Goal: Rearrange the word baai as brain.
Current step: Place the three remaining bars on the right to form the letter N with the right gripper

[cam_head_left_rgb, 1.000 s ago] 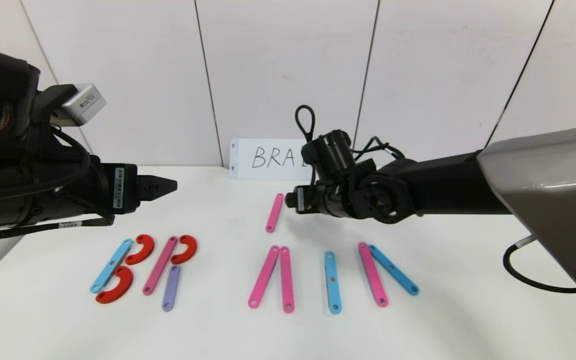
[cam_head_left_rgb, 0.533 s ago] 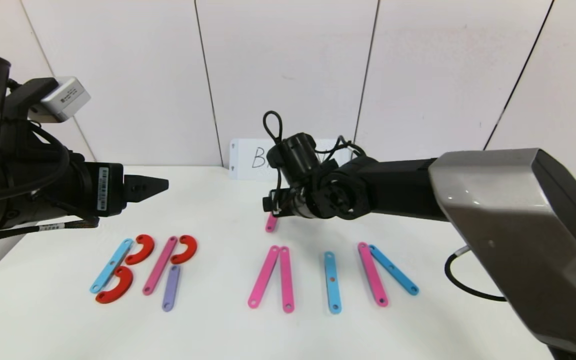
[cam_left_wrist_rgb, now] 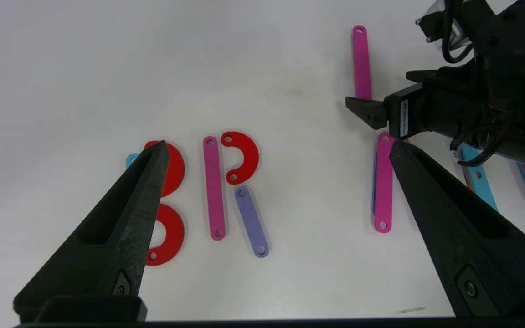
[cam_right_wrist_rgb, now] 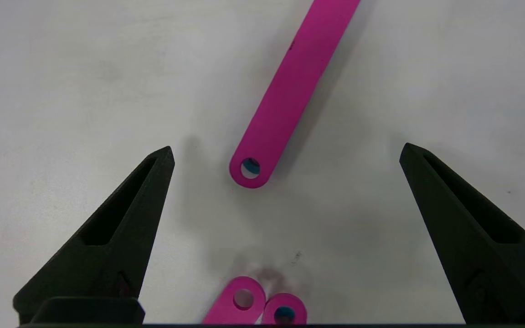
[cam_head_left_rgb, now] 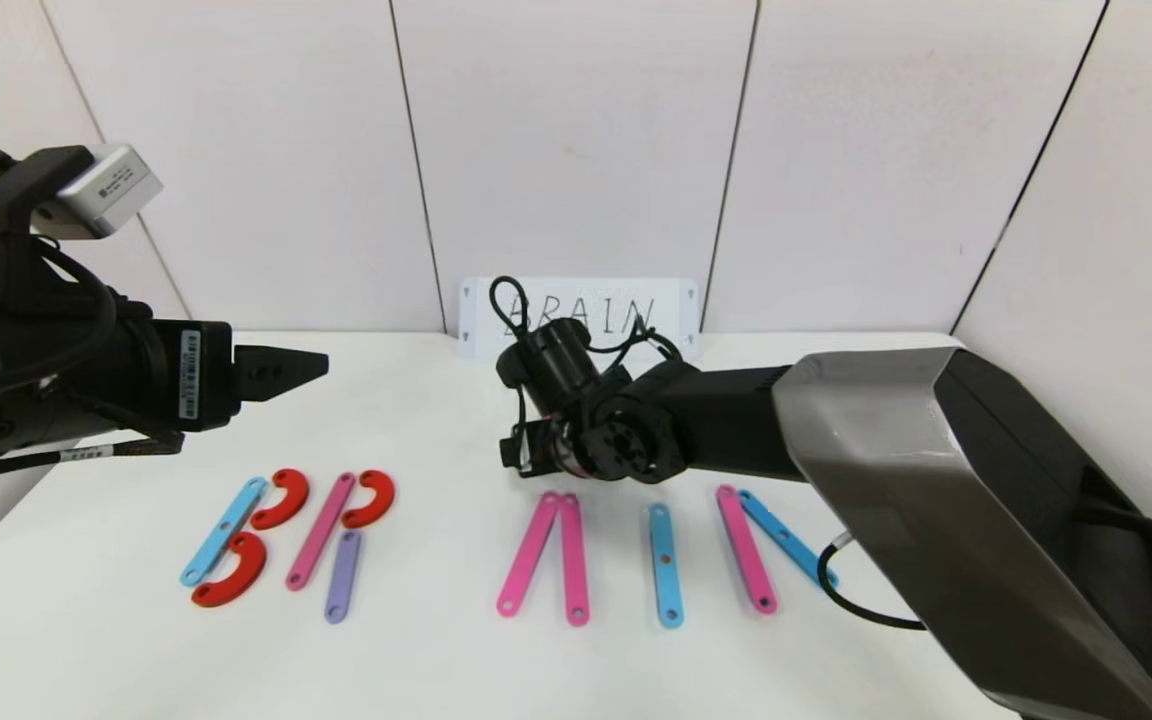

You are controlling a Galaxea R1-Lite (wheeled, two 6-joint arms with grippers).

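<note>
White card reading BRAIN, coloured strip letters below

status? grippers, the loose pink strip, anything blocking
Right gripper open, above loose pink strip. Left gripper open, hanging over the B and R. Nothing blocking.

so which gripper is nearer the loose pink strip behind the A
Right. The right gripper hovers over the loose pink strip, fingers open; the left gripper hangs far off above the B.

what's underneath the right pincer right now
The open right pincer hovers over a loose pink strip on the white table. In the head view, the arm hides that strip.
</note>
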